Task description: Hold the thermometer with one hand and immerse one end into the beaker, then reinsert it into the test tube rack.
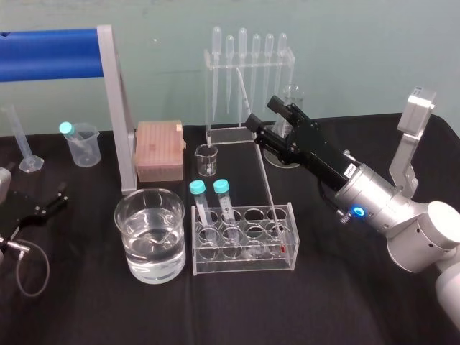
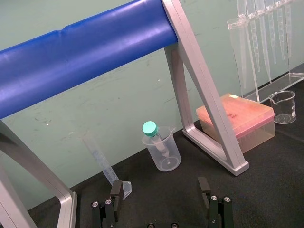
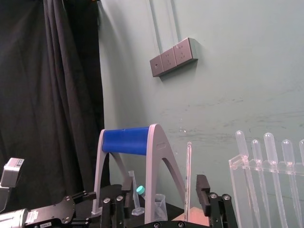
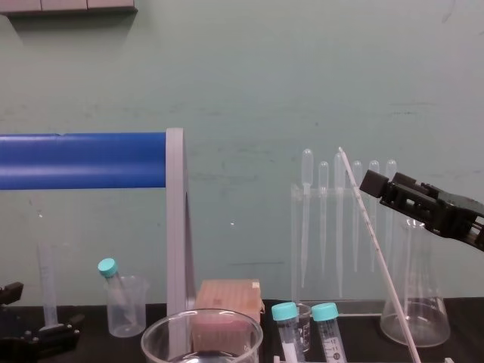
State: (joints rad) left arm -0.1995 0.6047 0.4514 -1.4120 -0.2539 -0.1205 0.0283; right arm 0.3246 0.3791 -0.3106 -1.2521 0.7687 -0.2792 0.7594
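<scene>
Step in hand: the right tool [image 1: 263,115] is hanging at the upper end of the thermometer [image 1: 267,188]. Its fingers are spread with the glass rod standing between them, nearer one finger than the other. By my reading it has already let go.
Thermometer: it is leaning in the test tube rack [image 1: 244,262], red tip down in a right-hand well, top tilting back toward the pipette stand [image 1: 248,86].
Doing it well: keeping the fingers open and backing away without knocking the rod seems wise. After that, drawing the tool clear and leaving the rod in the rack, so the tip is not levering against the well's edge.
Beaker [image 1: 126,215]: it is sitting just left of the rack, part-filled with water, its wide mouth open from above.
Edges: the rack's top plate, the two teal-capped tubes [image 1: 221,188] standing between thermometer and beaker, and the beaker's thick rim are what a long rod could have been knocking on the way across.
Open room: the air above the rack and beaker is looking free. Behind, the pipette stand and a conical flask [image 4: 414,310] are sitting close to the right tool — swinging backward looks risky.
Left tool [image 2: 160,189]: it is lying parked on the tabletop [image 1: 345,302] at far left, fingers spread, holding nothing.
</scene>
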